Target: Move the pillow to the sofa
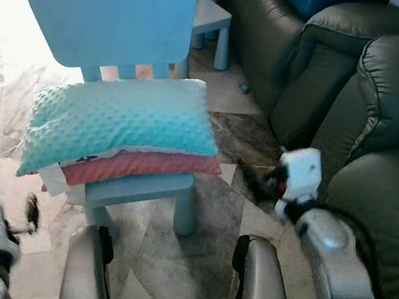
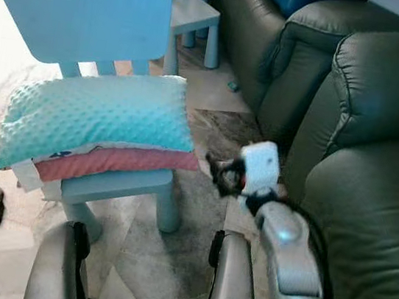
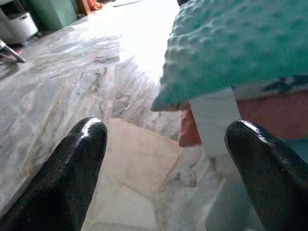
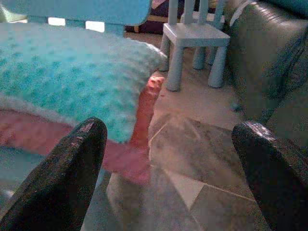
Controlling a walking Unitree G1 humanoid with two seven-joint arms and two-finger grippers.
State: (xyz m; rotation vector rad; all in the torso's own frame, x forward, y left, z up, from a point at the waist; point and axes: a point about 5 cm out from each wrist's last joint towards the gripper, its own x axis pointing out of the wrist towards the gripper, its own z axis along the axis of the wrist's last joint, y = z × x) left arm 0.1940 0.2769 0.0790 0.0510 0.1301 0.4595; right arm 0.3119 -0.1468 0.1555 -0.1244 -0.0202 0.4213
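A: Where is the teal dotted pillow (image 1: 117, 125) being kept?

B: It is being carried on a pink cushion (image 1: 141, 165) on the small blue chair (image 1: 111, 18), with the dark green sofa (image 1: 380, 130) at three o'clock.

A: How are the grippers being held?

B: The left gripper (image 3: 163, 168) and right gripper (image 4: 168, 168) are being held spread wide, nothing grasped, flanking the pillow's ends, seemingly for a two-sided lift.

Blue chair (image 1: 120, 27) between both grippers, just ahead; on its seat: teal pillow (image 1: 122, 120) atop pink cushion (image 1: 141, 165). Marble floor (image 1: 190, 267) under chair.
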